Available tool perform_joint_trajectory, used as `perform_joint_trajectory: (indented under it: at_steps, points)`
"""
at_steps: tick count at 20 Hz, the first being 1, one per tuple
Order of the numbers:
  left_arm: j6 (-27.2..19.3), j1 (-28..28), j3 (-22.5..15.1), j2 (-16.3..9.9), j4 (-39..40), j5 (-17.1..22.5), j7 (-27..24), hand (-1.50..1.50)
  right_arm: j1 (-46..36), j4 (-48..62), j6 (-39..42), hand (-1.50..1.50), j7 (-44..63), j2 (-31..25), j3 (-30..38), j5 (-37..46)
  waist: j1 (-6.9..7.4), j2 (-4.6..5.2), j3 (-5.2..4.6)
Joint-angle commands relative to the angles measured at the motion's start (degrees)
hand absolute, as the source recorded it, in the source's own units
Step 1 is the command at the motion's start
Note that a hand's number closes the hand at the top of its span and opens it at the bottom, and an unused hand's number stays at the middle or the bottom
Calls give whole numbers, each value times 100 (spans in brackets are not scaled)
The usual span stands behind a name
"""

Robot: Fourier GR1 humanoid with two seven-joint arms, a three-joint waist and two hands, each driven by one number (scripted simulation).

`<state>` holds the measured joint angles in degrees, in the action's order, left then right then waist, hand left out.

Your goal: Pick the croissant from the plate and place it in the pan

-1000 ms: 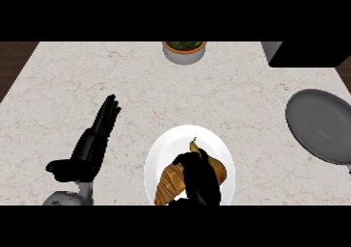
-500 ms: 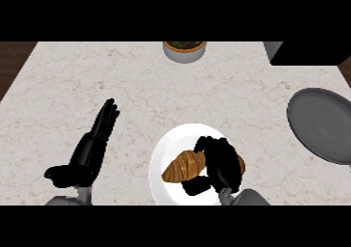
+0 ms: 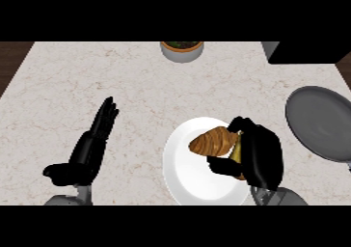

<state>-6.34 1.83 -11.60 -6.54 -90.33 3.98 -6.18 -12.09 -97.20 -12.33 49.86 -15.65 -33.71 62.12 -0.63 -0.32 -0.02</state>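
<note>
Right hand [image 3: 258, 153] curls round croissant [image 3: 214, 142] — over plate [image 3: 187, 178]; pan [image 3: 326, 123] apart.

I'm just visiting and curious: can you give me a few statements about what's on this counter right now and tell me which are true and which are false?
1. The croissant lies in the pan. False: it is over the white plate, with the right hand curled round it.
2. The left hand is open, fingers straight. True.
3. The pan is right of the plate. True.
4. The pot at the far edge stands on the plate. False: it stands on the counter.
</note>
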Motion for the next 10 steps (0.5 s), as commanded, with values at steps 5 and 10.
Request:
perform_joint_trajectory:
  at_steps: [5, 10]
  points:
    - [128, 76, 79, 21, 104, 11, -20, 0, 167, -747, -608, 150, 75, 26, 997, -40, 43, 31, 4]
    - [111, -25, 56, 107, 120, -88, -132, 0, 719, -887, -1079, 150, -141, 32, 1524, -308, 46, 31, 4]
